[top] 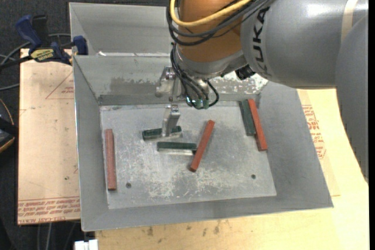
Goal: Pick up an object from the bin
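My gripper [173,125] hangs low over the middle of the bin floor, under the orange-covered wrist. Its tip stands right beside the right end of a short dark green bar [153,134]; I cannot tell whether they touch. Just in front of it lies a second dark green bar [176,147], flat and nearly level. A red bar [201,145] lies slanted to the right of that, its lower end near the green bar's right end.
A long red bar [109,159] lies along the left side of the floor. At the right a green bar [248,117] and a red bar [257,125] lie side by side. The bin's sloped walls rise on all sides.
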Controlling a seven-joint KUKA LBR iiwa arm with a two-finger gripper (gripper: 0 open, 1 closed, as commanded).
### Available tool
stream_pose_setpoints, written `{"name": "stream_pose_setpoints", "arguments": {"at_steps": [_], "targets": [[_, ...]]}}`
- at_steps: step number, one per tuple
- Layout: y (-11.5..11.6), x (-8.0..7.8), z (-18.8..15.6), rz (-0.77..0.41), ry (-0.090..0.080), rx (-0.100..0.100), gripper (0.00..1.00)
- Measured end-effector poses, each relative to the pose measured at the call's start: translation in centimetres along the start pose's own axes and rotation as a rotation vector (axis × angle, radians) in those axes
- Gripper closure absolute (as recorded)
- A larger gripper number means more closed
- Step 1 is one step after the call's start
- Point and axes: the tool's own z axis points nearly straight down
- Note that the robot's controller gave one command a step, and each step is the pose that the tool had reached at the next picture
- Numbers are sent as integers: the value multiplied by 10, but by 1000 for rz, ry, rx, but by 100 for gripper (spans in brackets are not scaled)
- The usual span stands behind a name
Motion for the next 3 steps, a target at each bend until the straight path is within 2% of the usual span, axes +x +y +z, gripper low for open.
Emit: {"name": "stream_pose_setpoints", "arguments": {"at_steps": [1, 2, 3], "targets": [[-1, -2, -5, 3, -8, -1, 0], [-7, 0, 47, -9, -14, -2, 0], [-9, 13, 108, -159, -10, 0, 0]]}}
